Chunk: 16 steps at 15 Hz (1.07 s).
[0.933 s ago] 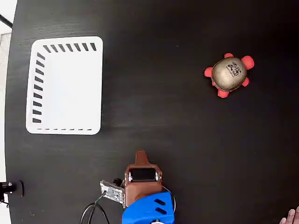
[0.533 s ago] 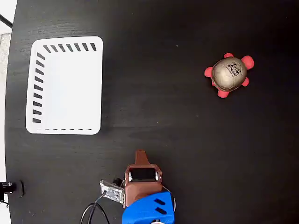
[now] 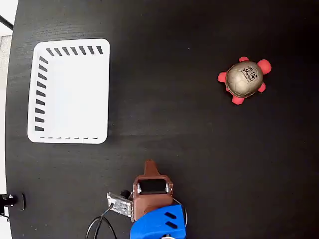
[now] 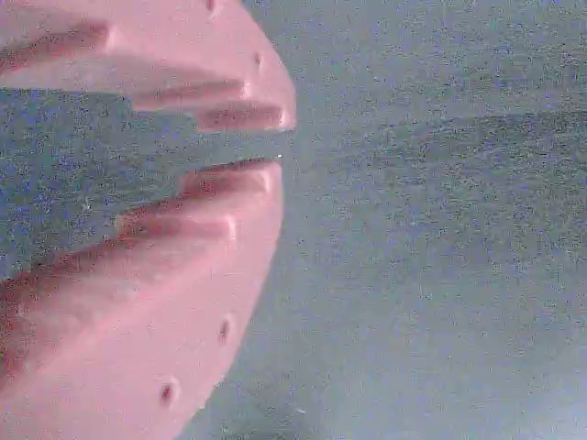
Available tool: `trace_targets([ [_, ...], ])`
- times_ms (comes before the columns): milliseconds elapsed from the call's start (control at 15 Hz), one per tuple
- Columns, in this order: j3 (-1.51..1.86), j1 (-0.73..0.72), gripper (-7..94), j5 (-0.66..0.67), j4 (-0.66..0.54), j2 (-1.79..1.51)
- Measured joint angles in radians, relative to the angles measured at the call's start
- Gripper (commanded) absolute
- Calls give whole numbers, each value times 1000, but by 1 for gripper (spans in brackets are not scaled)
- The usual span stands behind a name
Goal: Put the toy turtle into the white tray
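The toy turtle (image 3: 244, 79) has a tan-gold shell with a black mark and red-pink head and feet. It sits on the black table at the upper right of the fixed view. The white tray (image 3: 34, 89), slotted along its sides, lies empty at the upper left. My gripper (image 3: 149, 165) rests low at the bottom centre, far from both, on a brown and blue arm. In the wrist view the two pink fingers (image 4: 229, 92) nearly meet at the gripper (image 4: 280, 145), holding nothing. Only bare table shows beyond them.
A small circuit board with a black cable (image 3: 117, 204) hangs at the left of the arm. The table's left edge (image 3: 9, 149) runs just beyond the tray, with a small black clamp (image 3: 10, 200) at the lower left.
A person's fingertips at the bottom right corner have left the view. The arm, turtle and tray have not moved.
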<state>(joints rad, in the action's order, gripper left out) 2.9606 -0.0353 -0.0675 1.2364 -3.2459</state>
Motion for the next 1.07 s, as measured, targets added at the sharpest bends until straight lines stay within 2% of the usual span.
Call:
trace_targets([
  [533, -2, -97, 0, 66, -14, 51],
  [667, -9, -89, 0, 86, -71, 143],
  [800, -144, -40, 0, 133, -92, 347],
  [933, -379, 46, 0, 206, -63, 598],
  [1067, -653, 181, 0, 324, -55, 873],
])
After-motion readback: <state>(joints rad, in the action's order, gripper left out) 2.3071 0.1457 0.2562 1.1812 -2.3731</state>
